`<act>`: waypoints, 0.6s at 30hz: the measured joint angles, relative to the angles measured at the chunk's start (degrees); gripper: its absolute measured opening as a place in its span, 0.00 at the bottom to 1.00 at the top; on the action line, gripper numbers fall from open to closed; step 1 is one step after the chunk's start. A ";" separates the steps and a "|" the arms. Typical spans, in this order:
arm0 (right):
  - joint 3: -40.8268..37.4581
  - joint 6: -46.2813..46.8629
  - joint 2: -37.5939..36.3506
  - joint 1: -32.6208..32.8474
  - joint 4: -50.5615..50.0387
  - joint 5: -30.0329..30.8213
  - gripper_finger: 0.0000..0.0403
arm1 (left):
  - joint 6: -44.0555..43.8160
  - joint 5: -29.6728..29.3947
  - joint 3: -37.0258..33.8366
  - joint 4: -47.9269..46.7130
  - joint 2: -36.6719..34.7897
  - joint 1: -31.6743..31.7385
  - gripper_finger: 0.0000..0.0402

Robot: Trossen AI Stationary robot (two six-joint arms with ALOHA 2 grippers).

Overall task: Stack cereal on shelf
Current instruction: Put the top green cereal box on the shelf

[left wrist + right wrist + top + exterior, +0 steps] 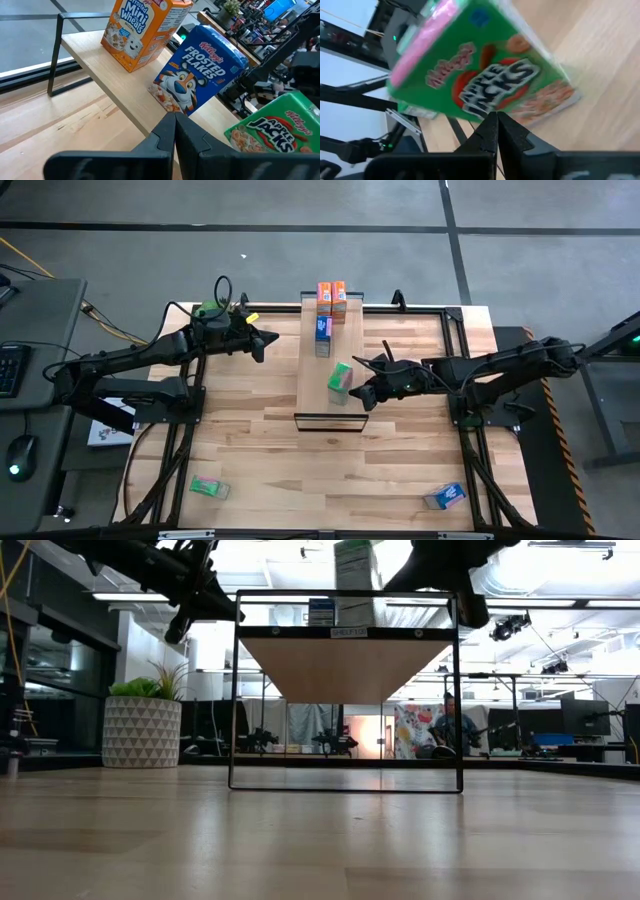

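The shelf (318,402) is a light plank on a black frame in the table's middle. Standing on it are two orange boxes (331,295) at the far end, a blue box (323,330) and a green box (340,380), which is turned askew. My right gripper (363,393) is shut, right beside the green box (480,75) on its right side. My left gripper (268,340) is shut and hovers left of the shelf, pointing at the blue box (200,70). A second green box (208,487) and a second blue box (445,497) lie on the table near its front edge. My right gripper's shut fingertips (492,120) stand at the lower edge of the green box's printed face (520,112), coming level from the table's right. I cannot tell whether they touch it. The box stands on the shelf plank.
A potted plant (143,720) stands at the table's far left, under my left arm. The shelf's black frame (237,690) rises from the table. A bare stretch of plank (325,415) lies near the shelf's front end. A person (447,730) sits far behind the table.
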 joint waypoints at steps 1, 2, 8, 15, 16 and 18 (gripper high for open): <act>0.00 0.00 0.26 0.00 -0.03 -0.17 0.00 | 0.01 0.00 0.00 0.08 0.00 0.02 0.00; 0.00 0.00 0.38 0.00 -0.18 -0.33 0.00 | 0.08 0.00 0.00 0.00 0.00 0.02 0.00; 0.00 -1.01 -1.43 -1.01 -5.21 -0.55 0.00 | 0.35 -0.02 0.00 0.00 0.00 0.07 0.00; -0.01 -1.14 -4.06 -3.59 -6.49 -0.75 0.00 | 0.44 -0.02 0.00 0.02 0.02 0.09 0.00; 0.00 -1.33 -4.04 -3.92 -5.89 -1.28 0.00 | 0.46 -0.04 0.00 -0.02 0.02 0.11 0.00; 0.00 -1.55 -3.93 -4.40 -5.37 -2.36 0.00 | 0.44 -0.22 0.00 0.06 0.02 0.13 0.00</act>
